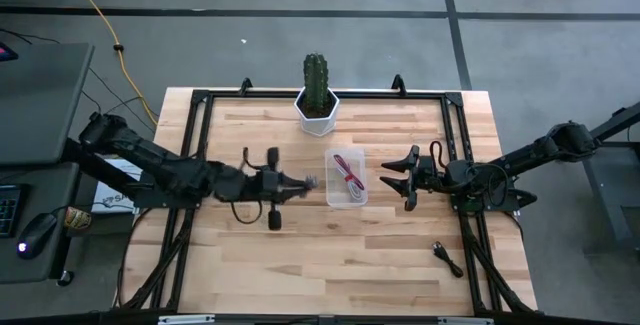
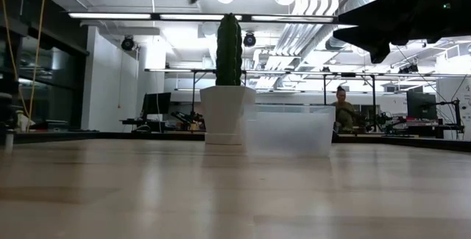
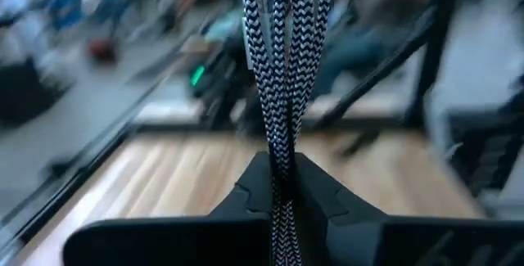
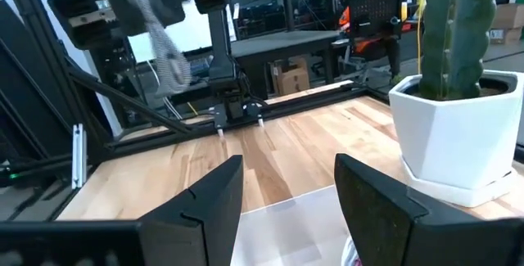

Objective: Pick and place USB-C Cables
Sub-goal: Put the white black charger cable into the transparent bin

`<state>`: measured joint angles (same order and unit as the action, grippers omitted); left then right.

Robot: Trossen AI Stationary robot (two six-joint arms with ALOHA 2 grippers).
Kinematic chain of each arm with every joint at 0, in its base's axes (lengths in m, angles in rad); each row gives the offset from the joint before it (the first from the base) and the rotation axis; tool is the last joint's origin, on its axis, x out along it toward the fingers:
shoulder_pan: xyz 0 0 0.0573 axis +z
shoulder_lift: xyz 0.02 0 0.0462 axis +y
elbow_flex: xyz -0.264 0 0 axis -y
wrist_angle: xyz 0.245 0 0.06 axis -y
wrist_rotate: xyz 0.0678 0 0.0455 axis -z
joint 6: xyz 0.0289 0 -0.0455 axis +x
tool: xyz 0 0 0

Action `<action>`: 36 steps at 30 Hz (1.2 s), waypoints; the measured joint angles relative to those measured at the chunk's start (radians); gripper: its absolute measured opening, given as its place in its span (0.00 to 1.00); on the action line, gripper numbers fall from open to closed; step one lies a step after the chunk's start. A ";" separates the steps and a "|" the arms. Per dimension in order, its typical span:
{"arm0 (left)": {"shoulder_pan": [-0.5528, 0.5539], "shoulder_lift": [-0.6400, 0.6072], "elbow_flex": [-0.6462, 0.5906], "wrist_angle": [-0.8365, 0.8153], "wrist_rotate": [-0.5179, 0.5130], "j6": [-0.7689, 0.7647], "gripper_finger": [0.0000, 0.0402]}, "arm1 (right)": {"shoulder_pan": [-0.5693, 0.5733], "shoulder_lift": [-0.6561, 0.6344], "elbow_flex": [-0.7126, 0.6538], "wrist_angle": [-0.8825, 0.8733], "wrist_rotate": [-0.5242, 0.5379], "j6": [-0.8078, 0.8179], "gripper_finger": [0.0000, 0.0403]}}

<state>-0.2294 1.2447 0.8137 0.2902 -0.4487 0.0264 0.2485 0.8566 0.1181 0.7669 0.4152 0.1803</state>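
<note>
The grey braided cable (image 3: 281, 69) is in my left gripper (image 3: 282, 184), which is shut on it above the table, just left of the clear container (image 1: 346, 193). The right wrist view shows that cable (image 4: 164, 49) dangling from the left gripper. The red/pink cable (image 1: 345, 173) lies inside the container. The black cable (image 1: 447, 257) lies on the table near the right front. My right gripper (image 1: 405, 177) is open and hovers just right of the container, its fingers (image 4: 205, 196) standing apart above the container's rim. My left gripper pinches the grey cable between its two fingers, several strands bunched together (image 3: 282, 155). The cable (image 4: 168, 65) is lifted clear of the table and hangs loose below the fingers.
A cactus in a white pot (image 1: 317, 100) stands at the far edge behind the container. Black frame rails (image 1: 195, 135) run along the table's sides. Bare wood (image 1: 330, 255) lies in front of the container. A person (image 2: 341, 103) sits far back in the room.
</note>
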 joint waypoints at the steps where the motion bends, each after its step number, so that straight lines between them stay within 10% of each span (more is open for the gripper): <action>1: 0.025 0.010 -0.038 0.120 0.057 0.015 0.00 | 0.000 0.000 0.000 0.000 0.000 0.000 0.46; 10: 0.224 0.112 -0.369 0.750 0.213 -0.175 0.00 | 0.000 0.000 0.000 0.007 0.000 -0.005 0.46; 36: 0.251 0.134 -0.366 0.758 0.300 -0.207 0.00 | 0.000 0.000 0.000 0.008 0.000 -0.005 0.46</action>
<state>0.0212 1.3788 0.4480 1.0477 -0.1490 -0.1806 0.2483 0.8566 0.1177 0.7746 0.4156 0.1750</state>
